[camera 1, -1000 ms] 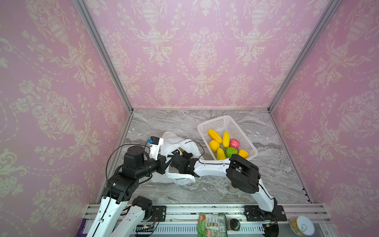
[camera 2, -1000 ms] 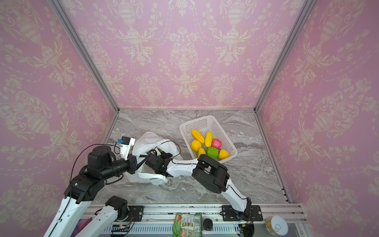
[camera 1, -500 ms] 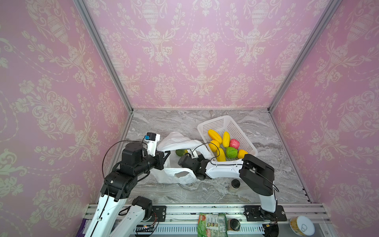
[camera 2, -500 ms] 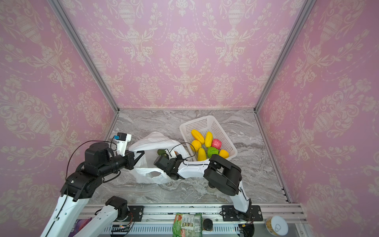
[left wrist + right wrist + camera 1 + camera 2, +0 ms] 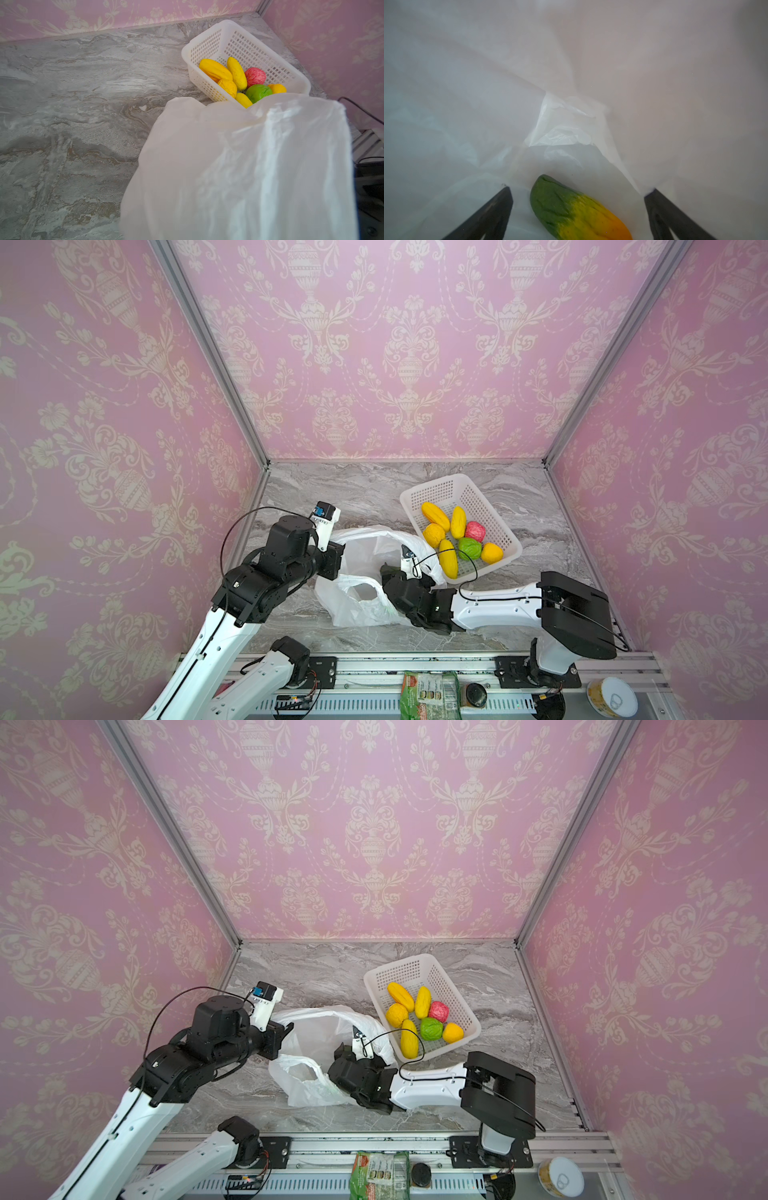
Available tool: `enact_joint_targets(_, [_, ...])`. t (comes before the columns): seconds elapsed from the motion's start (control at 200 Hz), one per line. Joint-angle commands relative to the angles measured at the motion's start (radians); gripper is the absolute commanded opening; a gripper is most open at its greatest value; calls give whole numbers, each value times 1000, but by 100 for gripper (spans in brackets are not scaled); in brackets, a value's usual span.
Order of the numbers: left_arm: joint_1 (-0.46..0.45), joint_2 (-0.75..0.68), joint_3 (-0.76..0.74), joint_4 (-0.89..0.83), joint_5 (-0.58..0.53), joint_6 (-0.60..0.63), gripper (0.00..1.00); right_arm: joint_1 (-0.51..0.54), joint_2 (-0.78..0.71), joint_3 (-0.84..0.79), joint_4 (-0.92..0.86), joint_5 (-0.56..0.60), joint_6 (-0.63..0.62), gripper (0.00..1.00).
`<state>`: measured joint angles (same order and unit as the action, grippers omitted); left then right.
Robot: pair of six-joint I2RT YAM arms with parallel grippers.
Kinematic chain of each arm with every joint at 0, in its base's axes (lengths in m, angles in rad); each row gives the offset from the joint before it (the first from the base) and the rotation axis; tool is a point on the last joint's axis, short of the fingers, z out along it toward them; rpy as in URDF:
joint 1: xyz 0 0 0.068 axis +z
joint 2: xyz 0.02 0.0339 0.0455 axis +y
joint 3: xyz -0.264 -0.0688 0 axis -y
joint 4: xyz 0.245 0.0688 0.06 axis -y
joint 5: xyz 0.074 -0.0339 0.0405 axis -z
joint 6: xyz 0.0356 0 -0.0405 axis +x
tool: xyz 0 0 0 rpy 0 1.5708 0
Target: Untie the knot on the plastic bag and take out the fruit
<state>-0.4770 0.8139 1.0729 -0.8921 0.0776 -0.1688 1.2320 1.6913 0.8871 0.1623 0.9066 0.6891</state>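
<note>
The plastic bag [image 5: 365, 545] [image 5: 318, 1027] lies open on the marble table, its mouth held wide. The knot is out of view. My left gripper [image 5: 338, 556] [image 5: 287, 1032] is shut on the bag's left rim; in the left wrist view the bag [image 5: 239, 166] hides its fingers. My right gripper [image 5: 386, 574] [image 5: 338, 1052] [image 5: 580, 189] reaches inside the bag, open. An orange-and-green fruit [image 5: 571, 212] lies between its fingers [image 5: 496, 209], untouched. Several fruits [image 5: 457, 537] [image 5: 422, 1011] [image 5: 234, 74] sit in the basket.
The white perforated basket [image 5: 451, 483] [image 5: 415, 962] [image 5: 209, 43] stands to the right of the bag, close to the right arm's cable. Pink walls close in the table on three sides. A packet, a black lid and a tin lie on the front rail.
My right gripper has drawn back to the right inside the bag, its elbow swinging right. My left gripper has shifted slightly back with the rim, and the bag's mouth has spread wider.
</note>
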Motion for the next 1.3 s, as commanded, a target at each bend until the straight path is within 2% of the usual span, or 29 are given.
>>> enact_joint_targets(0.0, [-29, 35, -38, -47, -162, 41, 0, -3, 53, 26, 53, -32, -9, 100])
enact_joint_targets(0.395, [-68, 207, -65, -46, -229, 40, 0, -16, 207, 145, 109, -124, -169, 100])
enact_joint_targets(0.54, [-72, 226, -73, -48, -257, 35, 0, -70, 250, 203, 39, -190, -143, 100])
enact_joint_targets(0.841, [-107, 336, -65, -50, -250, 34, 0, -173, 271, 179, 123, -371, -97, 100])
enact_joint_targets(0.946, [-115, 372, -52, -55, -243, 27, 0, -216, 311, 204, 123, -475, -24, 100])
enact_joint_targets(1.011, [-122, 409, -19, -73, -247, -22, 0, -238, 331, 204, 142, -525, 5, 100])
enact_joint_targets(1.111, [-130, 453, -22, -24, -167, -185, 0, -259, 323, 162, 187, -535, 55, 100])
enact_joint_targets(1.171, [-139, 429, -112, 88, -153, -294, 0, -270, 306, 119, 240, -538, 78, 100])
enact_joint_targets(1.236, [-151, 351, -274, 232, -175, -399, 0, -280, 289, 73, 304, -541, 93, 100])
enact_joint_targets(1.296, [-160, 304, -359, 254, -232, -447, 0, -287, 279, 37, 360, -543, 95, 100])
